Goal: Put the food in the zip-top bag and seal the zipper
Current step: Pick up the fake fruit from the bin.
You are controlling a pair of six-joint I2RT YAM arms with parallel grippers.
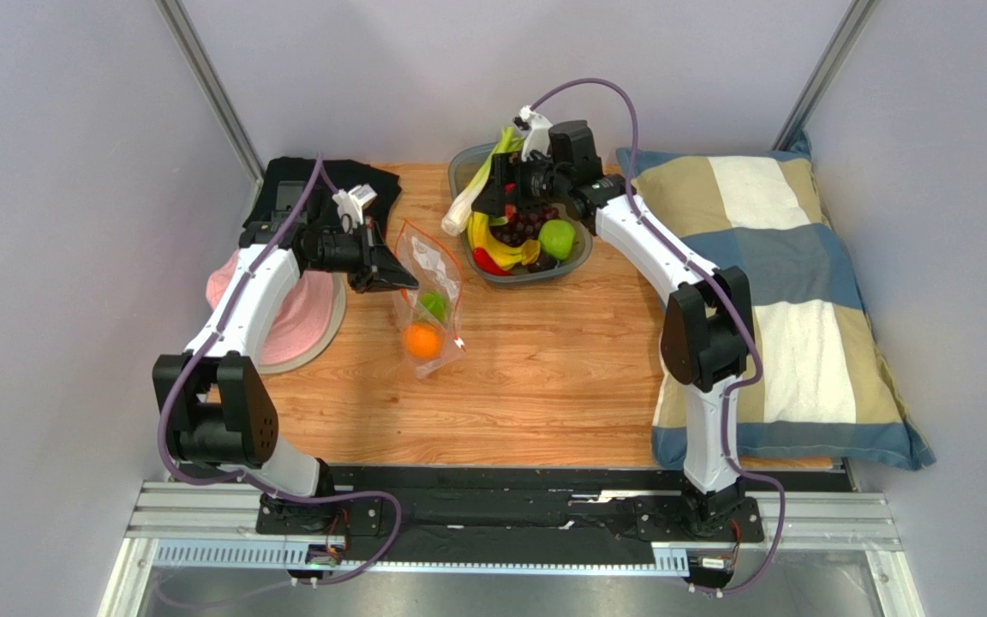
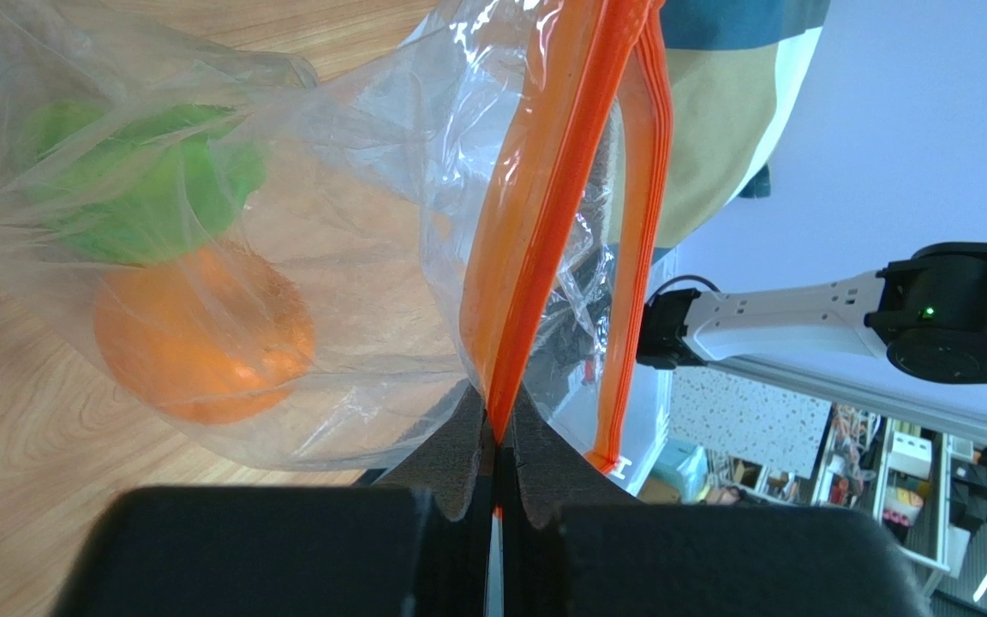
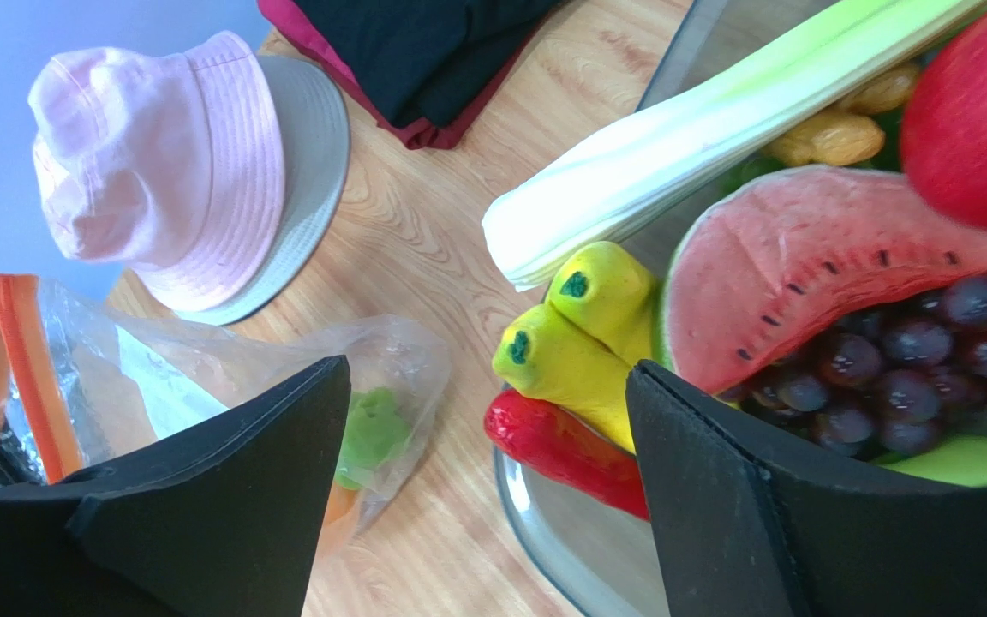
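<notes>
On the wooden table (image 1: 550,386), a crinkly clear zip-top bag (image 1: 432,293) holding a glossy orange (image 1: 423,341) extends from the left gripper (image 2: 499,444), clamped on its orange-red zipper strip (image 2: 550,193). The right gripper (image 3: 486,386) gapes over a yellow banana (image 3: 576,347) in a grey tray (image 1: 585,261).

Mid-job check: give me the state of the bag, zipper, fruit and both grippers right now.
zip-top bag: held at top edge, mouth open
zipper: unsealed, one strip pinched, other hanging apart
orange: inside bag
starfruit: inside bag
banana: in tray
watermelon slice: in tray
green apple: in tray
left gripper: shut on zipper
right gripper: open, over tray
</notes>
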